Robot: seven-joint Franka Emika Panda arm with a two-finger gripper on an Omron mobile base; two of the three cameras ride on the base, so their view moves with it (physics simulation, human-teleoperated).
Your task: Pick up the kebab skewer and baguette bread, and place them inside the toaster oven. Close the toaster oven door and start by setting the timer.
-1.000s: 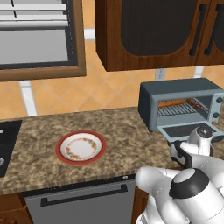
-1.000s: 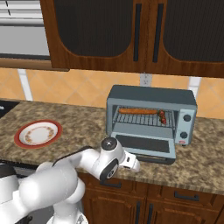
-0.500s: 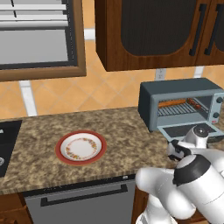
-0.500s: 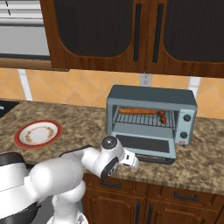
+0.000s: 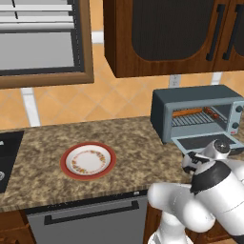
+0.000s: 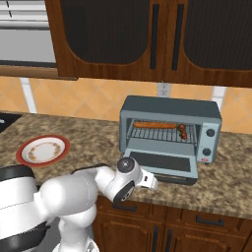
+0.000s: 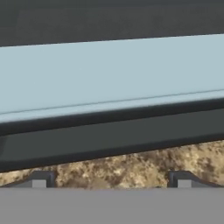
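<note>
The grey-blue toaster oven (image 5: 195, 101) (image 6: 170, 109) stands on the counter. Its door (image 5: 206, 141) (image 6: 162, 162) lies folded down flat. On the wire rack inside lie the orange-brown baguette bread (image 5: 187, 112) (image 6: 155, 125) and, to its right, the dark reddish kebab skewer (image 5: 212, 113) (image 6: 183, 131). My gripper (image 7: 111, 181) (image 6: 153, 184) sits low at the door's front edge. It is open and nothing is between its fingertips (image 7: 39, 180). In the hand view the door's pale frame (image 7: 109, 74) and dark bar handle (image 7: 109, 131) run across just ahead, above the speckled counter.
A red-rimmed plate (image 5: 65, 164) (image 6: 22, 155) with nothing on it sits on the granite counter (image 5: 128, 143) to the left. Dark wooden cabinets hang above the oven. A black stovetop corner (image 5: 7, 155) is at the far left. My white arm crowds the counter's front edge.
My arm's elbow and body have swung a little, while the hand has stayed almost still at the door's front edge. The jaws remain open.
</note>
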